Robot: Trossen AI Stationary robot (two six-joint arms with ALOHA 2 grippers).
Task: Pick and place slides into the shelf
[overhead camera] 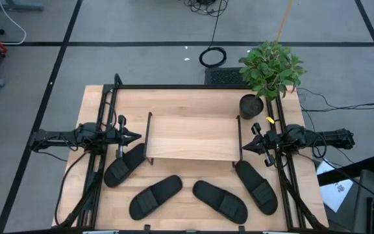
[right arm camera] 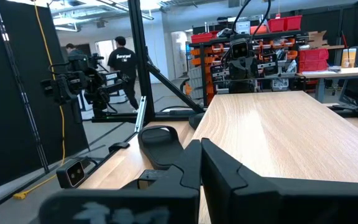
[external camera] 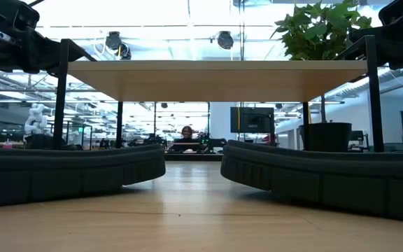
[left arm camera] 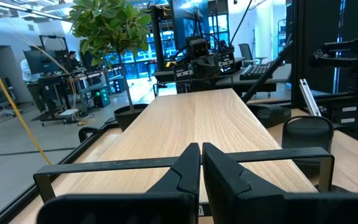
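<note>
Left gripper: fingers closed, empty, parked at the shelf's left end.
Shelf: table centre, top bare, nothing placed yet.
Slides: four flat on the table, fanned before the shelf, likely within either arm's reach.
Right gripper: closed, empty, at the shelf's right end.

Both arms hover level, left pincer and right pincer closed.

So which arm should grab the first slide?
Either works, slightly the left: the left gripper hovers right beside the outer left slide, shut. The right gripper, also shut, sits a bit farther from its nearest slide. The shelf is empty.
</note>
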